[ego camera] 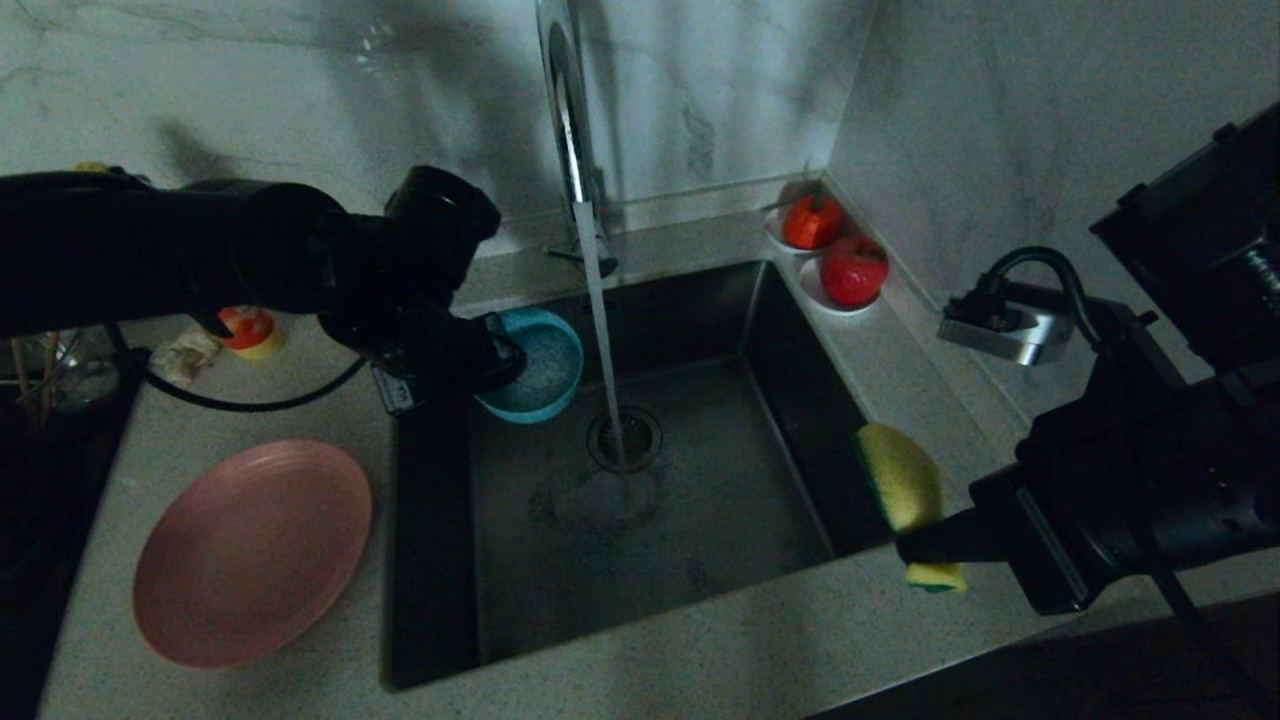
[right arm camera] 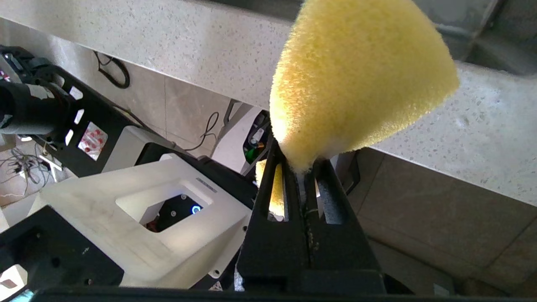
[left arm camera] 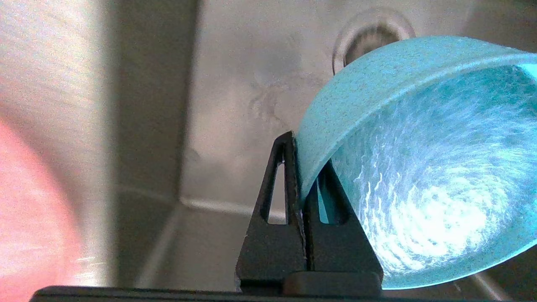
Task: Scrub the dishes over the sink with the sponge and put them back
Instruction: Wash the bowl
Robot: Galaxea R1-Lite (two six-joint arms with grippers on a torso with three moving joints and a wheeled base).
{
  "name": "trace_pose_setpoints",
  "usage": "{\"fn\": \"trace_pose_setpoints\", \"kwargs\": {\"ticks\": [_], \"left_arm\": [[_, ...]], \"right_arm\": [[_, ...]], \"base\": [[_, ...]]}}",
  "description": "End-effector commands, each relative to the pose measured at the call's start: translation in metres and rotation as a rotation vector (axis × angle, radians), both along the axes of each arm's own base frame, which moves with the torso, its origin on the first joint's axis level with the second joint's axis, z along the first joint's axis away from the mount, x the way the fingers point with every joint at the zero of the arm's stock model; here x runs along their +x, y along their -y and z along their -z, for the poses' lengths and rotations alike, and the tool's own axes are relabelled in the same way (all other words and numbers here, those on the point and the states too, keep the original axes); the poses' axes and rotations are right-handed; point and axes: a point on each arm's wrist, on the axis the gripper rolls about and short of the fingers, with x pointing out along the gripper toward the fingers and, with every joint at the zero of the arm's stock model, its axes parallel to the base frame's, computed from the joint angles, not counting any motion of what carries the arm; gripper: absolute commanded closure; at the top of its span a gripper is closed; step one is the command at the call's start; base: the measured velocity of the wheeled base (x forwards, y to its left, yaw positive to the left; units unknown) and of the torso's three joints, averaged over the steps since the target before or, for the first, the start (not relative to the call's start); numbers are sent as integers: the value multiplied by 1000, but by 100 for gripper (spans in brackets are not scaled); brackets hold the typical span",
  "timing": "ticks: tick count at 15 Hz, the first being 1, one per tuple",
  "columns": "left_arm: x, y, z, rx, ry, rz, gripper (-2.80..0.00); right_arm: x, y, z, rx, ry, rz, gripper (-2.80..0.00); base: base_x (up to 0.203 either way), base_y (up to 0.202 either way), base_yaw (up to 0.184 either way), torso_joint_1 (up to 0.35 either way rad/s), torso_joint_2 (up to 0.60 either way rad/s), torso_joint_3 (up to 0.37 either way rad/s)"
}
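My left gripper (ego camera: pixel 495 355) (left arm camera: pixel 302 167) is shut on the rim of the teal-blue bowl (ego camera: pixel 540 365) (left arm camera: pixel 419 167), held tilted over the left side of the dark sink (ego camera: pixel 700 510), just left of the running water. The bowl's inside is foamy white. The pink plate (ego camera: pixel 250 550) lies on the counter left of the sink. My right gripper (ego camera: pixel 915 548) (right arm camera: pixel 300 161) is shut on the yellow sponge (ego camera: pixel 900 480) (right arm camera: pixel 356 79), holding it over the sink's right front corner. Thin chopsticks (ego camera: pixel 35 385) stand in a glass at the far left.
The tall faucet (ego camera: pixel 570 130) runs a stream onto the drain strainer (ego camera: pixel 625 437). Two white saucers with red fruit (ego camera: pixel 852 270) sit at the back right corner. A small red-and-yellow item (ego camera: pixel 248 330) and a crumpled wrapper (ego camera: pixel 185 355) lie behind the plate.
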Motion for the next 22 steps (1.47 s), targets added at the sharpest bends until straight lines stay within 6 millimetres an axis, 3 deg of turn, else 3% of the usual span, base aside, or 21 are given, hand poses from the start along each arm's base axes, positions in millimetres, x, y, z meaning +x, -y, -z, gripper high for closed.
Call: {"fn": "trace_pose_setpoints", "kwargs": {"ticks": [1, 8, 16, 22], "left_arm": [[-21, -14, -33, 38, 99, -7, 0], [-40, -22, -82, 169, 369, 104, 0], [-32, -20, -71, 324, 617, 181, 0], [-50, -29, -101, 321, 789, 195, 0]], "right_arm": [[-1, 1, 1, -5, -6, 1, 0], [-3, 2, -1, -3, -3, 1, 0], [-2, 1, 0, -7, -3, -1, 0], [1, -1, -2, -5, 4, -3, 0]], "base": [[0, 0, 0, 0, 0, 0], [0, 0, 0, 0, 0, 0], [0, 0, 0, 0, 0, 0], [0, 0, 0, 0, 0, 0]]}}
